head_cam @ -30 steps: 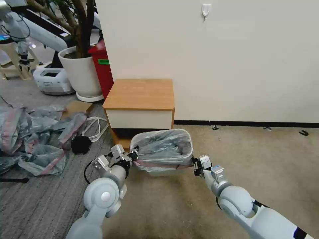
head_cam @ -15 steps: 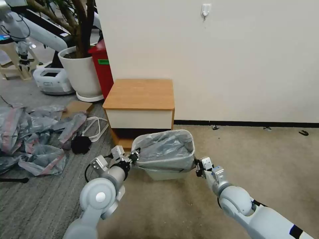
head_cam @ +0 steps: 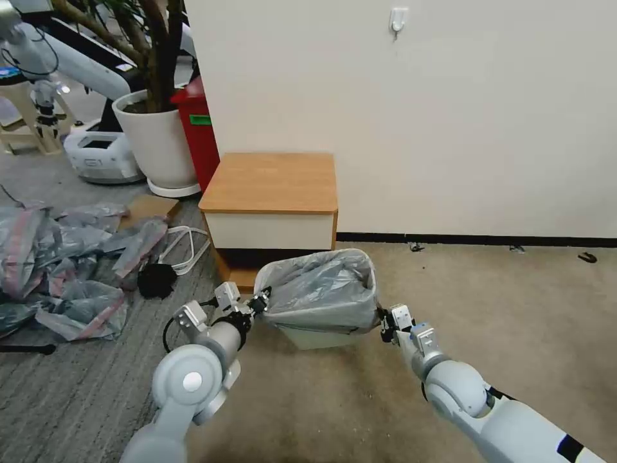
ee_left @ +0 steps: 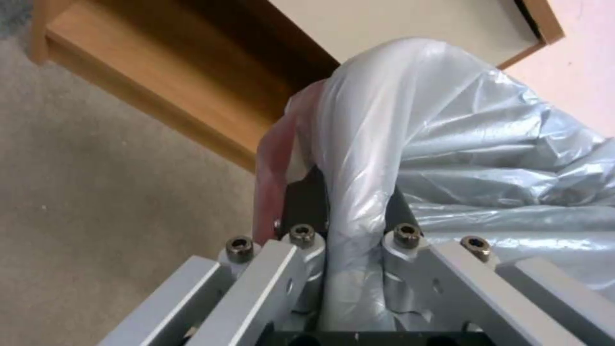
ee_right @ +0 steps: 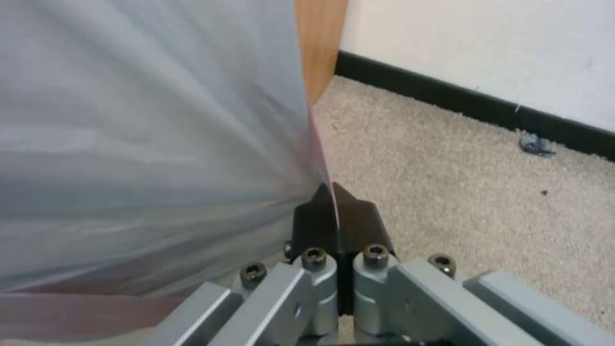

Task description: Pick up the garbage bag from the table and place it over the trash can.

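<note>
Far to my left, a loose heap of crumpled grey-and-pink plastic bags [head_cam: 61, 257] lies on the striped carpet, well apart from my work. Nearer the middle, my left gripper [head_cam: 260, 301] is clamped tight on a gathered fold of the thin, crinkly grey translucent garbage bag [head_cam: 321, 292], the plastic bunched between its dark fingers [ee_left: 307, 202] beside the bag's pink-red band. The bag is stretched over the small cream-beige rectangular plastic trash can [head_cam: 318, 335], covering its mouth and draping partway down its sides. The bin stands on the beige carpet just in front of the small light-brown wooden table [head_cam: 270, 183] with a white drawer front, whose top is bare. On the bin's other side, my right gripper [head_cam: 384, 321] is closed on a thin edge of the same bag, the film pulled taut from its tips. I judge the film could tear if I pull harder outward, the light bin could tip or slide, and the rim could spring off if I let go unevenly.
</note>
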